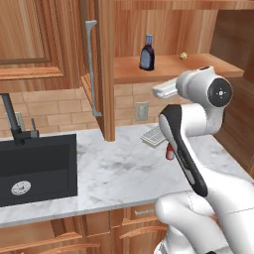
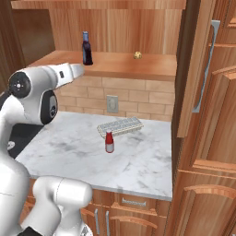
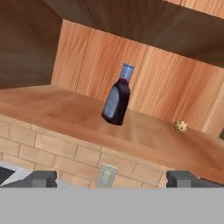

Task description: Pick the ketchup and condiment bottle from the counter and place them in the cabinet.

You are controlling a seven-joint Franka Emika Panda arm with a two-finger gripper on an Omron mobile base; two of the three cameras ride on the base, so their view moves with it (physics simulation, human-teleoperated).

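Two-finger gripper (image 3: 111,179), tips spread wide and holding nothing, hangs level with the shelf's front edge. Below and nearer, the slim red ketchup bottle with red cap (image 2: 109,141) stands upright on the white-grey marbled counter (image 2: 73,143), beside a pale ridged tray (image 2: 120,126). Farther off, the squat dark condiment bottle (image 3: 117,99) stands on the reddish-brown wooden cabinet's plank shelf (image 2: 152,64). The next pick probably lies downward.

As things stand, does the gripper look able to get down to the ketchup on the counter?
Probably yes: the ketchup stands upright and alone on the counter, nothing above it; the gripper, open and empty, is up near the cabinet shelf.
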